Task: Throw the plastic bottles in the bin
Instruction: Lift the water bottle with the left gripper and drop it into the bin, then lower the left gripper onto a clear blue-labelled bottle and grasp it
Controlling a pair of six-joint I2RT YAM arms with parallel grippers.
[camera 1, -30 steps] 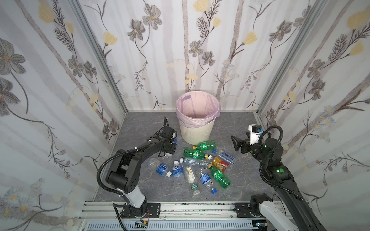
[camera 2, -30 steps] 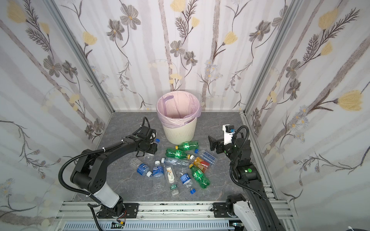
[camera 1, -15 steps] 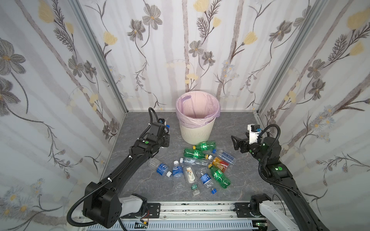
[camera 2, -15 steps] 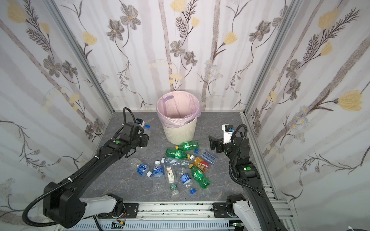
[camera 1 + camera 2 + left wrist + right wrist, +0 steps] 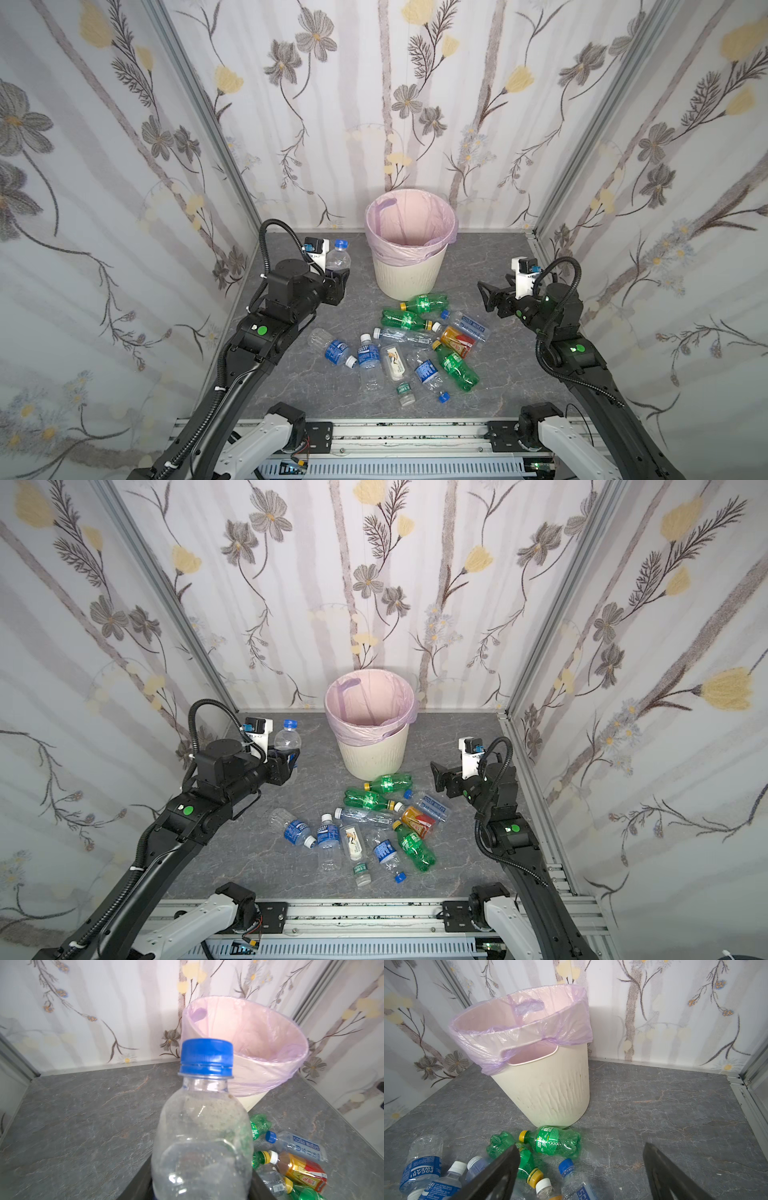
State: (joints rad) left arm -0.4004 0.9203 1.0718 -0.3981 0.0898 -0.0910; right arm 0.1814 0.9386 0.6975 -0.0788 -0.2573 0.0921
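My left gripper is shut on a clear plastic bottle with a blue cap, held upright above the floor, left of the bin and apart from it. In the left wrist view this bottle fills the middle, and its lower part hides the fingers. The bin is cream-white with a pink liner, standing at the back centre; it is also visible in the right wrist view. Several plastic bottles lie in a pile in front of it. My right gripper hovers open, to the right of the pile, with nothing between its fingers.
A green bottle lies against the bin's foot, an orange-red one in the pile's right part. Flowered walls close in the grey floor on three sides. A metal rail runs along the front edge.
My left arm has lifted the clear bottle from the floor by the pile and carried it up and back, left of the bin. The right arm has hardly moved.
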